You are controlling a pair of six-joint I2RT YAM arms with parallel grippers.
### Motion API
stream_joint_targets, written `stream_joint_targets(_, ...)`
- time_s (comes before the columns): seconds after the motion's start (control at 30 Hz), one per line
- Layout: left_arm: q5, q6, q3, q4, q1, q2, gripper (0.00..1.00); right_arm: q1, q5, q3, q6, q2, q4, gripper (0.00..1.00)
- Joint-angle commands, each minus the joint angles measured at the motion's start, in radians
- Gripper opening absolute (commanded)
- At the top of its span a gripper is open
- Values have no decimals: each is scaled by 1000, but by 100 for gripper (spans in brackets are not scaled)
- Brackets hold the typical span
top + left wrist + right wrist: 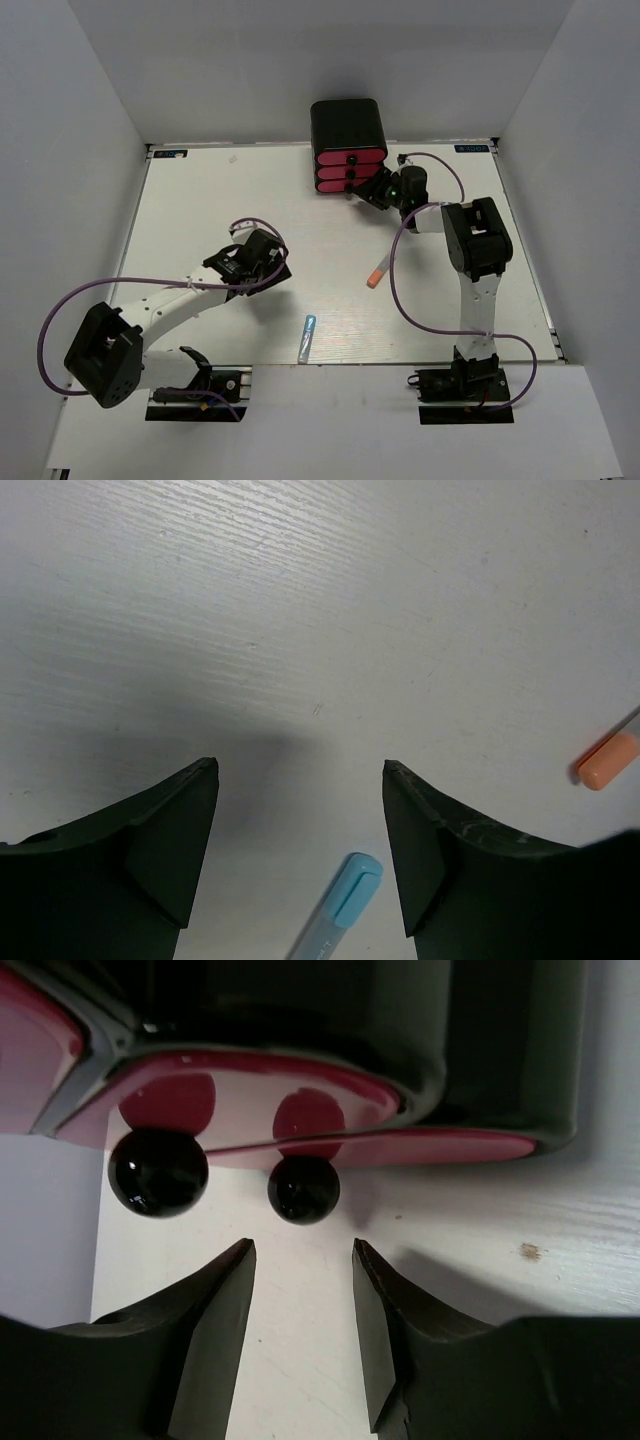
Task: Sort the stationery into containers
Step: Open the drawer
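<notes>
The black cabinet (347,122) with three stacked pink drawers (350,170) stands at the far middle of the table. My right gripper (362,190) is open and empty, just in front of the drawers' black knobs (303,1189); nothing is between its jaws. A light blue pen (306,337) lies near the front edge and shows low in the left wrist view (338,908). A stubby orange marker (377,276) lies mid-table; its end shows at the right of the left wrist view (607,762). My left gripper (272,272) is open and empty above the bare table.
White walls close in the table on three sides. Purple cables (400,290) loop over the table beside both arms. The table's front edge (350,364) runs just beyond the arm bases.
</notes>
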Motion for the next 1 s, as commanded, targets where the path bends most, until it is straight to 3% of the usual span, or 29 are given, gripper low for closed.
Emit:
stream_joint_targets(0.0,9,8,37,21,-5,2,76,10,32,48,45,16,22,50)
stream_joint_targets(0.83,18,18,37,30,-5,20,76,70,152,149,73,92,-33,53)
stream_joint_targets(0.97,18,8,28,21,-5,9,76,74,175,151,63,98,-49,50)
